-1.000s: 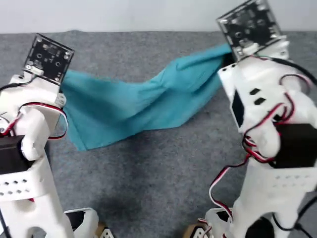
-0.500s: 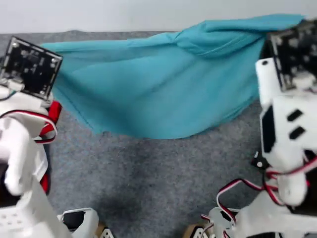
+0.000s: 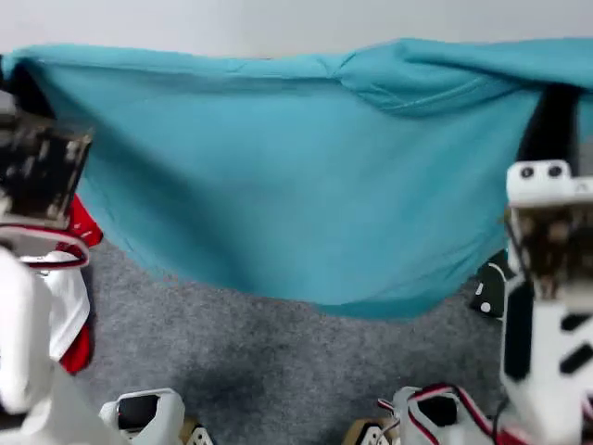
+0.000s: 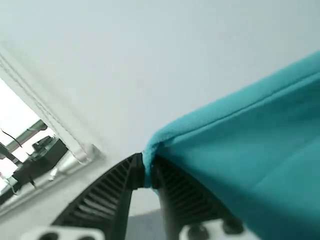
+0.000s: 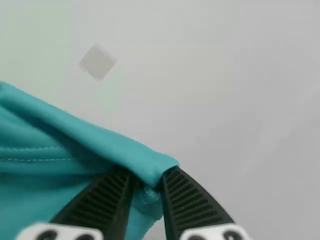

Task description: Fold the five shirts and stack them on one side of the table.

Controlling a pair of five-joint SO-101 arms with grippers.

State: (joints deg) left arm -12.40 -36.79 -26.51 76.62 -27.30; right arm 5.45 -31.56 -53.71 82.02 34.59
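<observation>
A teal shirt (image 3: 306, 176) hangs spread wide in the air above the grey table (image 3: 278, 371), stretched between the two raised arms. My left gripper (image 4: 146, 172) is shut on one top corner of the teal shirt (image 4: 250, 150). My right gripper (image 5: 146, 186) is shut on the other top corner of the teal shirt (image 5: 60, 165), where a stitched hem shows. The shirt's lower edge dangles clear of the table.
A red and white garment (image 3: 69, 306) lies at the table's left edge beside the left arm. The arm bases (image 3: 148, 413) stand along the near edge. A white wall (image 3: 278, 23) rises behind the table.
Both arms have lifted the teal shirt higher and pulled it apart, so it went from a crumpled band held between them to a wide hanging sheet.
</observation>
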